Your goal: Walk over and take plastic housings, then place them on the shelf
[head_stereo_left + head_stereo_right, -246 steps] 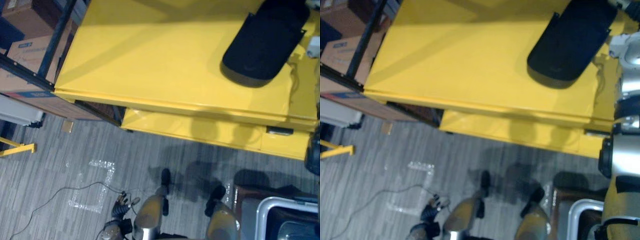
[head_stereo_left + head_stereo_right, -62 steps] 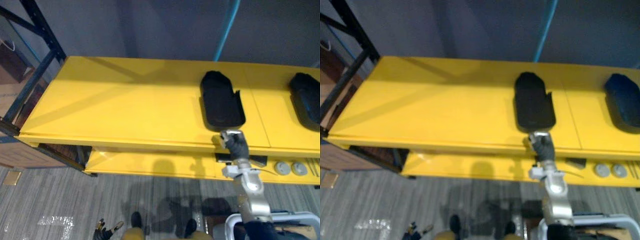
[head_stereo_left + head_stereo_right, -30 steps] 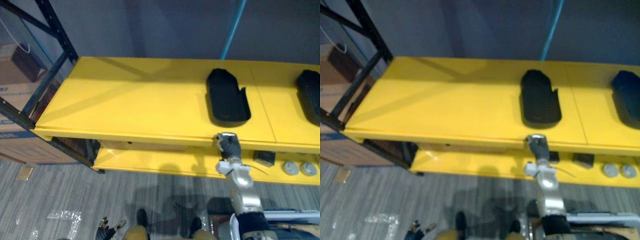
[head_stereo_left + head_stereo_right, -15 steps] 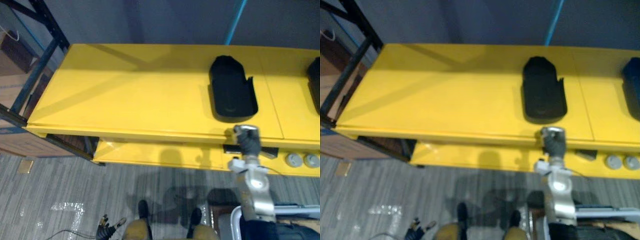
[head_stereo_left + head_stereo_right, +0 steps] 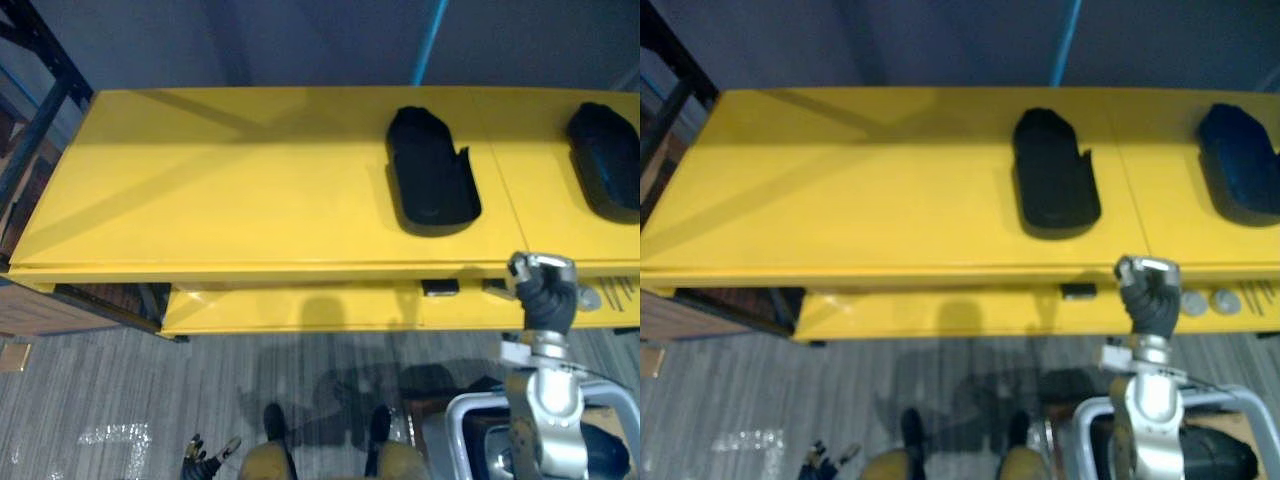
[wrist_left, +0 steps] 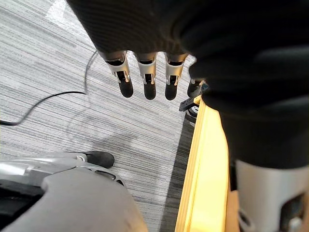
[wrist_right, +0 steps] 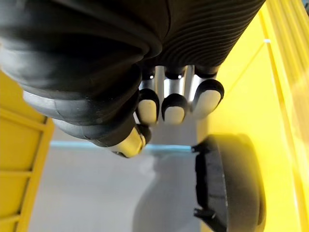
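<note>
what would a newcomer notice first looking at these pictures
The bright yellow shelf spans the head views, with a black plastic housing lying right of centre on its top and a second housing at the right edge. Before the shelf's front edge, at lower right, the right hand is held up with curled fingers, holding nothing. The left hand hangs open over the grey floor.

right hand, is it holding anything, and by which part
Nothing: the right hand is curled empty, and the nearest black housing lies apart from it on the yellow shelf.
</note>
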### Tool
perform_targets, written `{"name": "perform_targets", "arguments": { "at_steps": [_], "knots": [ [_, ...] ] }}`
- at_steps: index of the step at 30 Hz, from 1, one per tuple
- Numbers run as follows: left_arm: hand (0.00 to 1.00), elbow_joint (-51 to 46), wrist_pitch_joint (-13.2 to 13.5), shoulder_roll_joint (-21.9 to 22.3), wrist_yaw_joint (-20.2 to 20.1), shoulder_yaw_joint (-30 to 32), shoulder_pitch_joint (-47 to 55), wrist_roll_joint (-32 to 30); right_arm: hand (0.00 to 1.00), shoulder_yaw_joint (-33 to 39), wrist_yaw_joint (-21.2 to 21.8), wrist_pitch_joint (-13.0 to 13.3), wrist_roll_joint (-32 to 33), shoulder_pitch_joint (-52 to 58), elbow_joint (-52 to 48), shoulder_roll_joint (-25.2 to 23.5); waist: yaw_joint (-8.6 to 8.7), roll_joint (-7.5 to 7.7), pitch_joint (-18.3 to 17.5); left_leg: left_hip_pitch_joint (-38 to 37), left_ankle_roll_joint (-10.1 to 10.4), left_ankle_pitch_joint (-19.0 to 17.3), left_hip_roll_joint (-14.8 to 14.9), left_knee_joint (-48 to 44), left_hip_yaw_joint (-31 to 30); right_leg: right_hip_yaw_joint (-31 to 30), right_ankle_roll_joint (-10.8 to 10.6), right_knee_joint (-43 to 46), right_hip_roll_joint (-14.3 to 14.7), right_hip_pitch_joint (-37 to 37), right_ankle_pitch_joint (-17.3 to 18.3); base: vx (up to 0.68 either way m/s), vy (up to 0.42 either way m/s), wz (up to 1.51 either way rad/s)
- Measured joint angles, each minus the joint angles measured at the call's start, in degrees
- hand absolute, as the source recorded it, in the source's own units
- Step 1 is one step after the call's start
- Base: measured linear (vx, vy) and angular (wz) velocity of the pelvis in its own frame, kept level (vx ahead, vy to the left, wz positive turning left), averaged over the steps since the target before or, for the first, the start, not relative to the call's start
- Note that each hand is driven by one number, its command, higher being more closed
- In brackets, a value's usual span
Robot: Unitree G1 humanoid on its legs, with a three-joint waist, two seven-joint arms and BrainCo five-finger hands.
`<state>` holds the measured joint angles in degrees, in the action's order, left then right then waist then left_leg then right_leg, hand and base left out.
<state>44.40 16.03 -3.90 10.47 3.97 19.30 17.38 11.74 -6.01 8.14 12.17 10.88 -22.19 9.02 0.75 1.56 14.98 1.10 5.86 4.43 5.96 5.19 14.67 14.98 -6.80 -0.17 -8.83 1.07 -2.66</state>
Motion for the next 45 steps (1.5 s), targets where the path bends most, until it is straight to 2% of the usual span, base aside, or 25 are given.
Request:
{"name": "perform_targets", "arguments": {
  "at_steps": [9,15,26,30,41,45],
  "knots": [
    [0.0,-0.4,0.1,-0.4,0.0,-0.3,0.3,0.3,1.0,-2.4,1.5,0.0,0.5,-2.1,2.2,0.8,-0.07,0.64,-0.3,0.1,0.0,0.0,0.1,0.0,-0.2,-0.3,-0.1,0.2,0.0,0.0,-0.1,0.01,0.001,0.01],
    [0.0,-0.4,-0.4,-0.8,0.2,-0.9,0.3,0.5,1.0,-5.0,1.6,-1.3,0.0,-5.3,8.0,2.4,-0.23,0.72,-0.4,0.2,0.0,0.2,0.3,0.0,-1.6,0.3,0.4,1.1,-0.1,0.0,0.5,-0.02,-0.004,0.05],
    [0.0,-0.3,-2.4,-2.5,0.3,-3.0,-1.1,0.5,1.0,-7.0,0.6,-1.9,0.2,-11.3,18.7,2.3,-2.11,0.84,-0.6,0.7,-0.2,0.6,-1.1,0.0,-3.2,2.4,0.1,0.2,-0.8,-1.2,0.4,0.01,0.018,0.1],
    [0.0,-0.4,-2.5,-2.5,0.3,-3.0,-1.5,0.2,1.0,-7.0,0.7,-1.9,0.5,-14.6,21.4,2.3,-3.04,0.75,-0.7,0.8,-0.2,0.6,-1.2,0.0,-3.2,2.4,0.1,0.0,-0.8,-1.2,0.4,0.01,0.001,0.0],
    [0.0,-0.3,-4.0,-2.4,0.4,-3.1,-1.7,0.2,1.0,-7.0,-0.5,-2.5,-0.1,-18.7,27.6,2.3,-3.29,-0.07,-0.7,-0.1,-0.3,0.6,-1.3,0.0,-3.4,2.6,0.6,-0.4,-0.8,-2.3,0.7,0.0,0.0,0.0],
    [0.0,-0.3,-4.2,-2.4,0.5,-4.2,-1.7,0.2,1.0,-7.0,-1.5,-3.5,-1.3,-19.8,28.6,2.3,-3.44,-0.48,-0.9,-0.1,-0.3,0.6,-1.3,0.0,-3.4,2.7,0.6,-0.4,-0.8,-2.3,0.8,0.0,0.0,0.0]
  ]
}}
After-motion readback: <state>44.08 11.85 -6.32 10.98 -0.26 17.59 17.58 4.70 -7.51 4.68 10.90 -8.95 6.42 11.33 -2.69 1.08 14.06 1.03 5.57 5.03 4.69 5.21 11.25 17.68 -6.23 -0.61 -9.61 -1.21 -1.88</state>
